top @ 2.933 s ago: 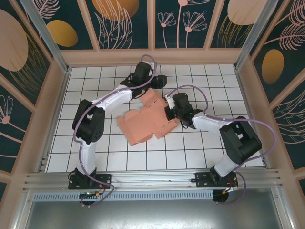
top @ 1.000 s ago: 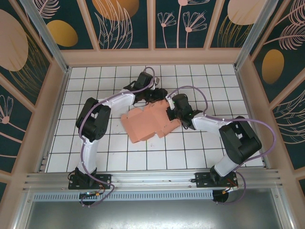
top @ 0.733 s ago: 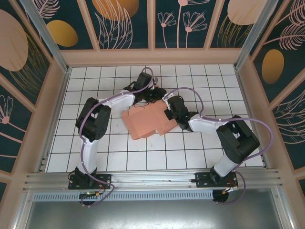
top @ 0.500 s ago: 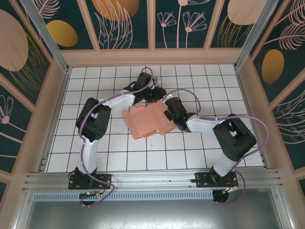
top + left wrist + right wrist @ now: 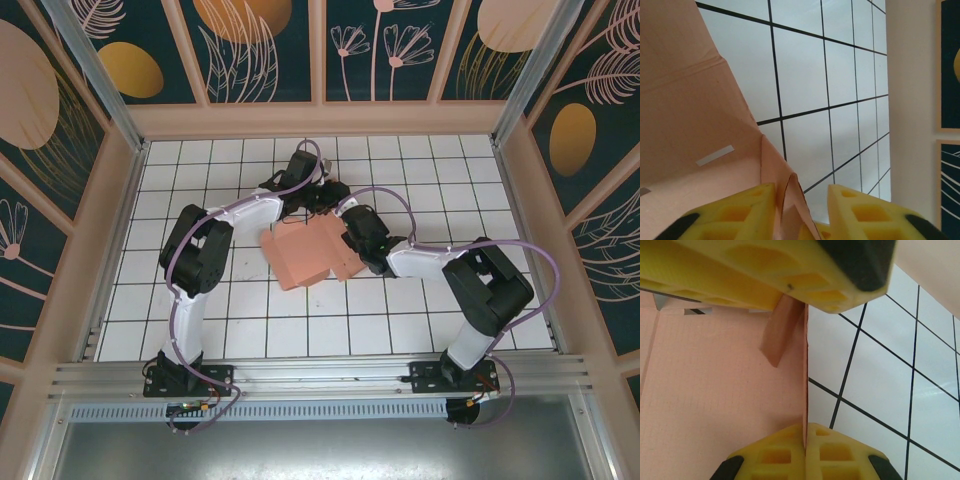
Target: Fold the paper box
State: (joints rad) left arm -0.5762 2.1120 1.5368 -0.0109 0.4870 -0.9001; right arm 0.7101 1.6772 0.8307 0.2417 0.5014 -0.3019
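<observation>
The salmon-pink paper box [image 5: 303, 253] lies partly folded on the white tiled floor between my two arms. My left gripper [image 5: 322, 197] hangs over the box's far edge. In the left wrist view, a curled flap [image 5: 788, 197] of the paper box [image 5: 695, 115] rests against one yellow finger [image 5: 742, 212] of my left gripper [image 5: 800, 192], with a gap to the other finger. The jaws stand apart. My right gripper [image 5: 354, 237] is at the box's right side. In the right wrist view, my right gripper [image 5: 805, 432] is shut on a thin upright edge of the paper box [image 5: 720, 385].
Wooden walls [image 5: 320, 118] and metal posts close in the white tiled floor [image 5: 420, 160]. Bare tiles lie in front of the box and to both sides. A yellow finger [image 5: 780, 267] of the left gripper hangs close above the right one.
My right gripper has turned at the box's edge, and the box now looks narrower and more folded. My left gripper's jaws have drawn closer together over the far flap.
</observation>
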